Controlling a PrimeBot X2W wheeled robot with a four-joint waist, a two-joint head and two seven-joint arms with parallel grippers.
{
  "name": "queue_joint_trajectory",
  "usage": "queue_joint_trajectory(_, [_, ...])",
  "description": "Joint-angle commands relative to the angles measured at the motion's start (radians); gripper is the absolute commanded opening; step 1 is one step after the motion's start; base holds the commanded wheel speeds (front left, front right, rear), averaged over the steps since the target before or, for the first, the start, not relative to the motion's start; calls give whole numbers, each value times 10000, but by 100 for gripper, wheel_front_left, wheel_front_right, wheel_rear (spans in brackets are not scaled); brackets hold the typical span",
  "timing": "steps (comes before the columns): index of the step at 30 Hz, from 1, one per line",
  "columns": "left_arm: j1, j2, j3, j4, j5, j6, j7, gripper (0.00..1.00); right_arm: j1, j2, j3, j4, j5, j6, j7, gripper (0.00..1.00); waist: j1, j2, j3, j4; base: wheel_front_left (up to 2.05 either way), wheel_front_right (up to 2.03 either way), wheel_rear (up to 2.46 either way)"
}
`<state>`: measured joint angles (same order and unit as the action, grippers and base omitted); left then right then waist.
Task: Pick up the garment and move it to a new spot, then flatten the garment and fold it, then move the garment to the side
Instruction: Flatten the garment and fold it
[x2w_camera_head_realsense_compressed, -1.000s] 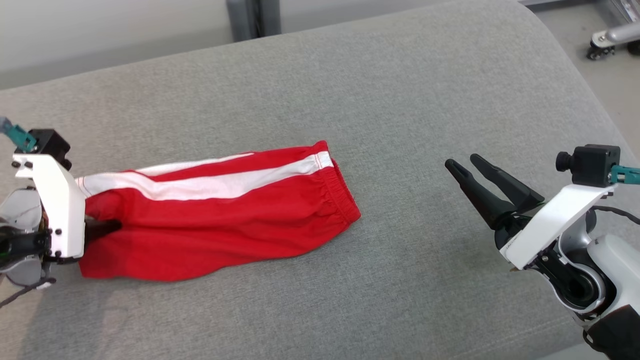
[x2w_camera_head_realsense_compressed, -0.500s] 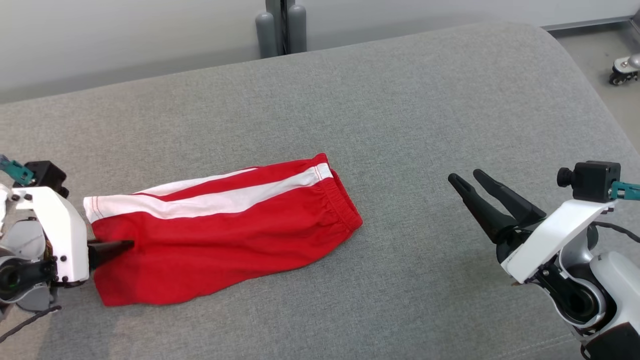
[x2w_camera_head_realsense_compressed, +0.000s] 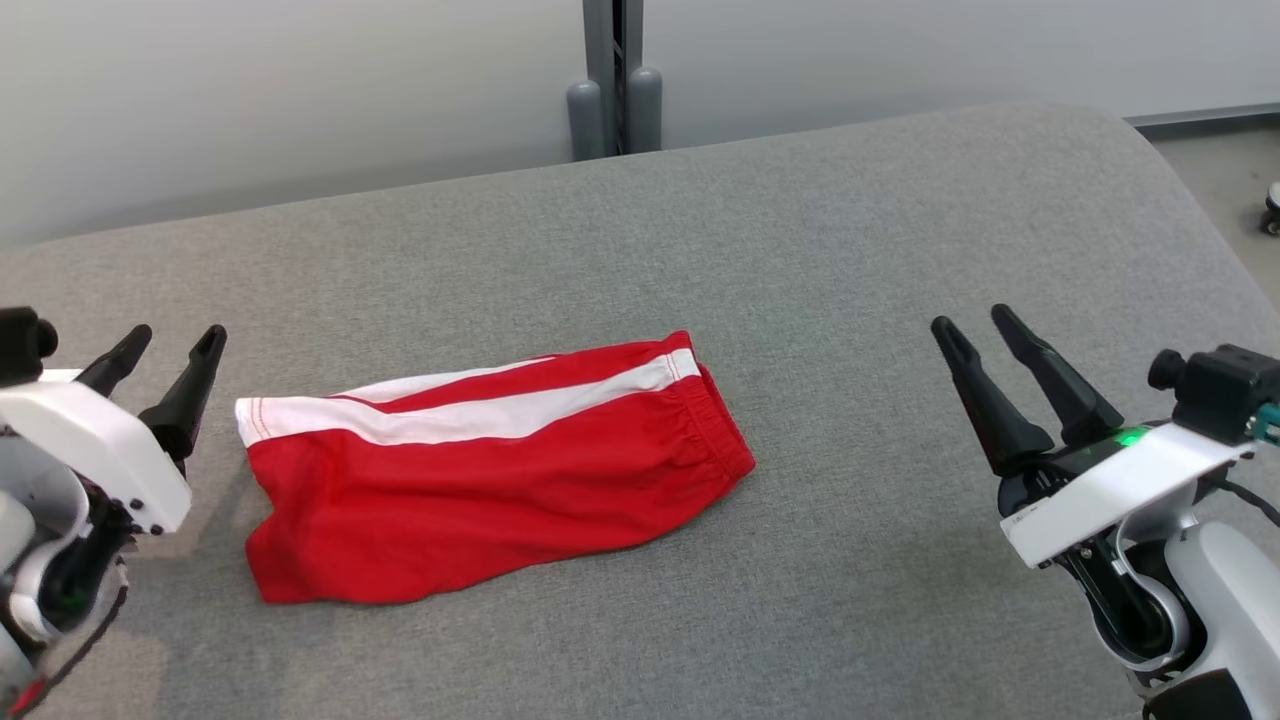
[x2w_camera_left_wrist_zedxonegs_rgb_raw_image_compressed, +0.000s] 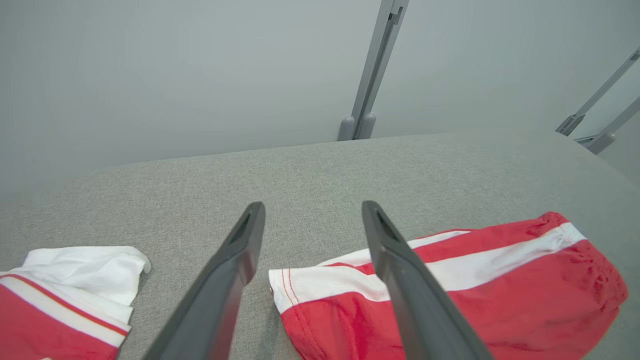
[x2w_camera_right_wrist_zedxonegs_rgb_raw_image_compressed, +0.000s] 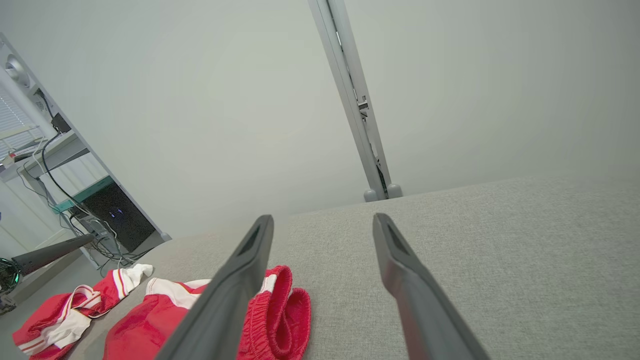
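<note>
The garment (x2w_camera_head_realsense_compressed: 480, 470) is a pair of red shorts with a white side stripe, folded flat on the grey cushioned surface (x2w_camera_head_realsense_compressed: 800, 250), left of centre. In the left wrist view the garment's white-hemmed end shows between my fingers, and the rest runs behind the right finger and off to the right. My left gripper (x2w_camera_head_realsense_compressed: 170, 345) is open and empty, raised a little to the left of the garment's white-hemmed end. My right gripper (x2w_camera_head_realsense_compressed: 975, 325) is open and empty, well to the right of the waistband. The right wrist view shows the garment's waistband (x2w_camera_right_wrist_zedxonegs_rgb_raw_image_compressed: 280, 310) behind the left finger (x2w_camera_right_wrist_zedxonegs_rgb_raw_image_compressed: 235, 285).
A second red and white garment (x2w_camera_left_wrist_zedxonegs_rgb_raw_image_compressed: 60, 295) lies bunched at the far left of the surface, also the red and white heap (x2w_camera_right_wrist_zedxonegs_rgb_raw_image_compressed: 70, 310) in the right wrist view. A grey post (x2w_camera_head_realsense_compressed: 615, 80) stands behind the surface. A wheeled base (x2w_camera_head_realsense_compressed: 1270, 210) sits at the right edge.
My left gripper has let go of the garment's left end, opened, and pulled back up and away. The head camera has tilted, shifting the whole picture. The right gripper stays open.
</note>
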<state>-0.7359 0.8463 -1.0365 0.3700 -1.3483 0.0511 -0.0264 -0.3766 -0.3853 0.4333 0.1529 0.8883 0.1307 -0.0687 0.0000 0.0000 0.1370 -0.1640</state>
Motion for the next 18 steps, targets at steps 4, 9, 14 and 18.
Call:
queue_joint_trajectory(4, [888,-26,462,-712,422,978,-1931,100,355,395,-425,363,-887,2,-1000,100,0,0,-247,267,0,0,0])
queue_joint_trajectory(9, [1955,-314,2143,-1863,1419,1979,-2394,100,629,799,-919,805,-1671,2,-1643,100,0,0,-451,616,0,0,0])
queue_joint_trajectory(14, [4039,-1352,4738,-3206,3666,2726,-2396,100,897,1184,-1357,1128,-2437,2,-1897,100,0,0,-603,922,0,0,0])
queue_joint_trajectory(18, [6036,-2868,6814,-4247,5858,2689,-2397,100,1181,1467,-1703,1174,-2986,2,-1973,100,0,0,-688,1085,0,0,0])
